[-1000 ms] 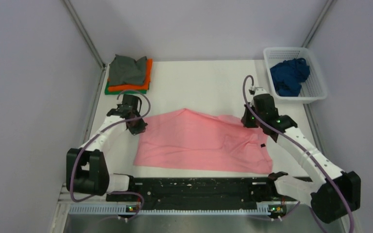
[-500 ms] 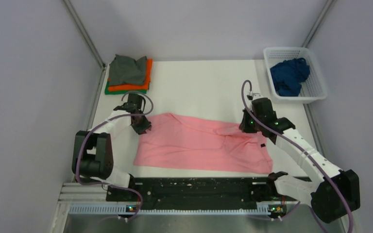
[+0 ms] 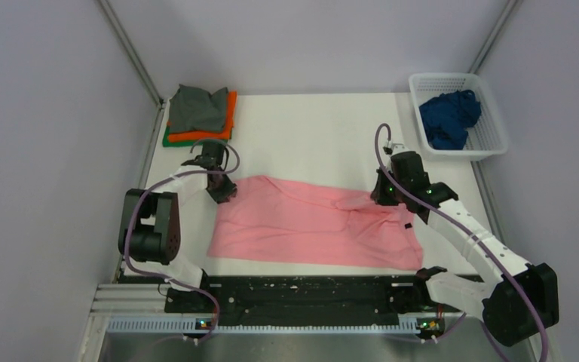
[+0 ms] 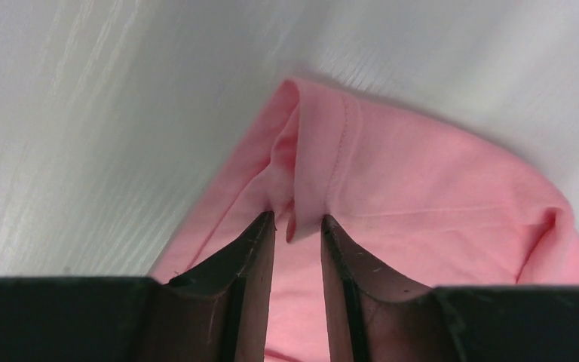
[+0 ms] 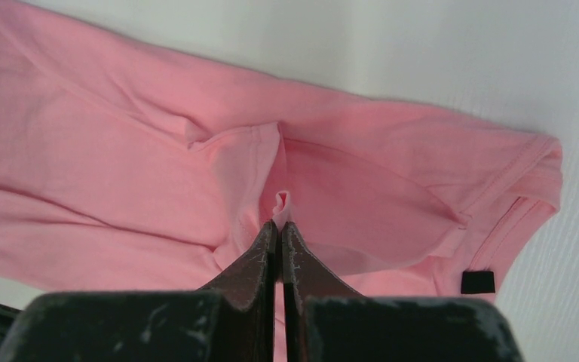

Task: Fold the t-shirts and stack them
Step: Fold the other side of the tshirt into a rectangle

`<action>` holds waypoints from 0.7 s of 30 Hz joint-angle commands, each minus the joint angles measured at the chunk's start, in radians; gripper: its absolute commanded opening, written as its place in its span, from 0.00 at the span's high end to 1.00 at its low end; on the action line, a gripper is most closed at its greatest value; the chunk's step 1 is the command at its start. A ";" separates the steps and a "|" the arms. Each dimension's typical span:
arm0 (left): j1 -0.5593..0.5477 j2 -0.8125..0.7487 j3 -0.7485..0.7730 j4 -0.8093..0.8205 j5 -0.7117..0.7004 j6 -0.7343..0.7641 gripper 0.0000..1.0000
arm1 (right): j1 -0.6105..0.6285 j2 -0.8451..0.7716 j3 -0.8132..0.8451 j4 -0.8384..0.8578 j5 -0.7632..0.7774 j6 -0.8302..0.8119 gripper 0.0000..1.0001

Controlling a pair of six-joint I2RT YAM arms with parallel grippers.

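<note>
left wrist: tool (image 4: 298, 220) parted at pink t-shirt (image 4: 437, 196) edge.

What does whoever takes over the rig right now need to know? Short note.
Left gripper: open, tips at the pink t-shirt, far-left corner.
Right gripper: shut on a pinch of the pink t-shirt near its far-right edge.
Done: grey, orange and green tees stacked far left.
Left: finish folding the pink t-shirt, stack it; then the blue t-shirt in the basket.
</note>
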 commanded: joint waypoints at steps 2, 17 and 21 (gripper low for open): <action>-0.003 0.042 0.067 0.056 -0.029 -0.008 0.65 | 0.008 -0.019 0.032 0.021 0.010 0.004 1.00; -0.003 0.002 0.138 -0.061 0.007 0.047 1.00 | 0.008 -0.010 0.044 -0.030 0.073 0.005 1.00; -0.001 0.042 0.188 -0.122 -0.034 0.067 0.96 | 0.008 0.000 0.045 -0.029 0.076 0.005 1.00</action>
